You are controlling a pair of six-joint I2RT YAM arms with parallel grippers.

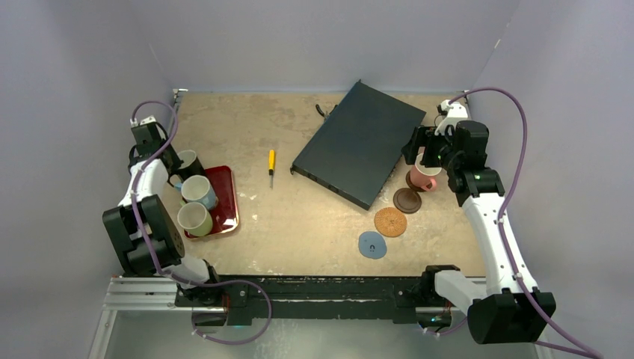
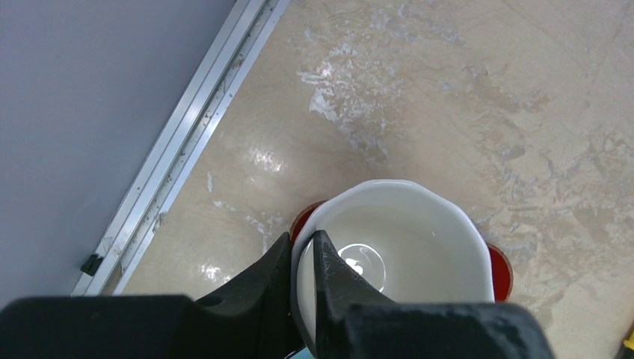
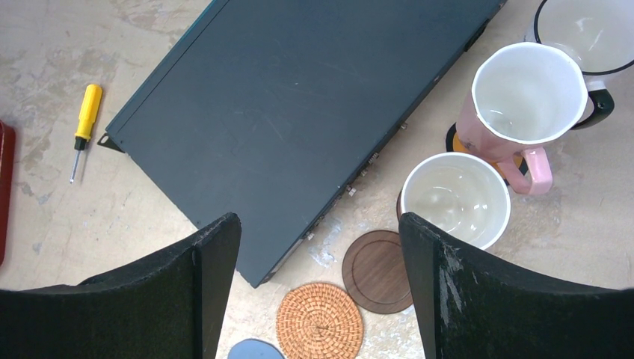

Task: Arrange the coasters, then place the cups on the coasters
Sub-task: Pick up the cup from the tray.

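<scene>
Though pink outside, the cup [image 3: 527, 93] is cream inside.

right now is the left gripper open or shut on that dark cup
Shut on it: in the left wrist view the left gripper pinches the rim of the dark cup, one finger inside, one outside.

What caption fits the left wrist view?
Left gripper pinches a cream-lined cup by its rim.

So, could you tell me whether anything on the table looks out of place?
Yes: a dark flat case lies skewed across the far middle, with a yellow screwdriver to its left; neither is part of the job.
</scene>
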